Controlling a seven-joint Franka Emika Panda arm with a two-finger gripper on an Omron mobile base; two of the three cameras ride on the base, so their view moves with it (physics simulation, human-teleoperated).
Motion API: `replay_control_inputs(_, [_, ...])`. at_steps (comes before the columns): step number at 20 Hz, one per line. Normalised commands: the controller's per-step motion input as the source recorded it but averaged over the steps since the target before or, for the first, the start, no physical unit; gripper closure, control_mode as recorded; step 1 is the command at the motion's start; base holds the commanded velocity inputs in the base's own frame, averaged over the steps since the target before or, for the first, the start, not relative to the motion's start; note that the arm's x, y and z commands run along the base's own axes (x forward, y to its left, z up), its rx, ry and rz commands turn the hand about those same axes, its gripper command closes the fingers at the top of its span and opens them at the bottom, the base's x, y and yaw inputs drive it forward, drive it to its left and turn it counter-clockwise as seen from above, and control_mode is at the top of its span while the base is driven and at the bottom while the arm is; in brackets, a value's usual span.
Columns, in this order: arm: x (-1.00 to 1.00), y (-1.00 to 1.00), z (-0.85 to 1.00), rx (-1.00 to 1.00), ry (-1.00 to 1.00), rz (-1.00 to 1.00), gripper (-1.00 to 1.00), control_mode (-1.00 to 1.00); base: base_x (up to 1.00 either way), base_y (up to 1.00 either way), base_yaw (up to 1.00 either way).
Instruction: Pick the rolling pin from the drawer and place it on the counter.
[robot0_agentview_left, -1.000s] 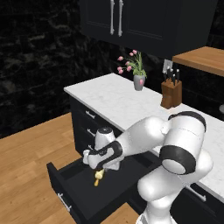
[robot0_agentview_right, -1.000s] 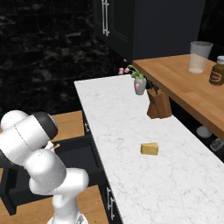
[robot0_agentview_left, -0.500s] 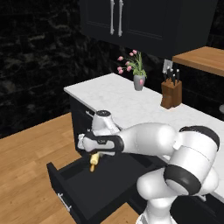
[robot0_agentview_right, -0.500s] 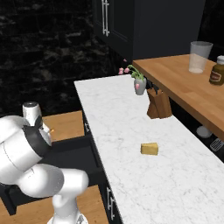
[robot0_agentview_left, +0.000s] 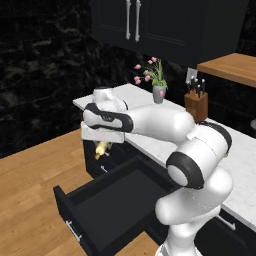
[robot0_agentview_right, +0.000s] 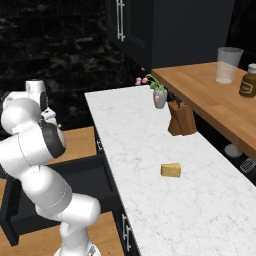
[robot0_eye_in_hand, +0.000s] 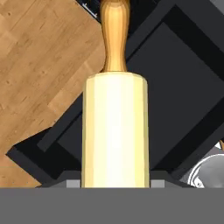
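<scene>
My gripper (robot0_agentview_left: 102, 141) is shut on the rolling pin (robot0_agentview_left: 101, 149), a pale-tan cylinder that lies level between the fingers with one orange handle sticking out. It is held in the air above the open black drawer (robot0_agentview_left: 111, 206), level with the near left corner of the white marble counter (robot0_agentview_left: 239, 148). In the hand view the rolling pin (robot0_eye_in_hand: 114, 131) runs up the middle from between my gripper (robot0_eye_in_hand: 114, 183), its orange handle at the top, with the drawer (robot0_eye_in_hand: 179, 83) far beneath and nothing in it.
On the counter (robot0_agentview_right: 150, 145) lie a yellow wedge block (robot0_agentview_right: 171, 170), a knife block (robot0_agentview_right: 181, 120) and a flower vase (robot0_agentview_right: 158, 98). A wooden shelf (robot0_agentview_right: 205, 95) carries a glass (robot0_agentview_right: 227, 65) and a jar (robot0_agentview_right: 248, 84). Wooden floor (robot0_agentview_left: 30, 175) lies left of the drawer.
The arm has lifted the rolling pin up out of the drawer and swung it back and left, up to counter-edge height. The drawer stays open.
</scene>
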Motion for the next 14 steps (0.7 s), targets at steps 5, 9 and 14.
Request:
replay_control_inputs(5, [-0.24,-1.0,0.54,0.03,0.13,-0.01,1.0,-1.0,0.0,0.0,0.0])
replay_control_inputs(9, [0.0,-1.0,-0.05,-0.15,0.02,-0.04,1.0,-1.0,0.0,0.0,0.0])
replay_control_inputs(14, [0.0,-1.0,-0.04,-0.19,0.0,-0.08,1.0,-1.0,0.0,0.0,0.0])
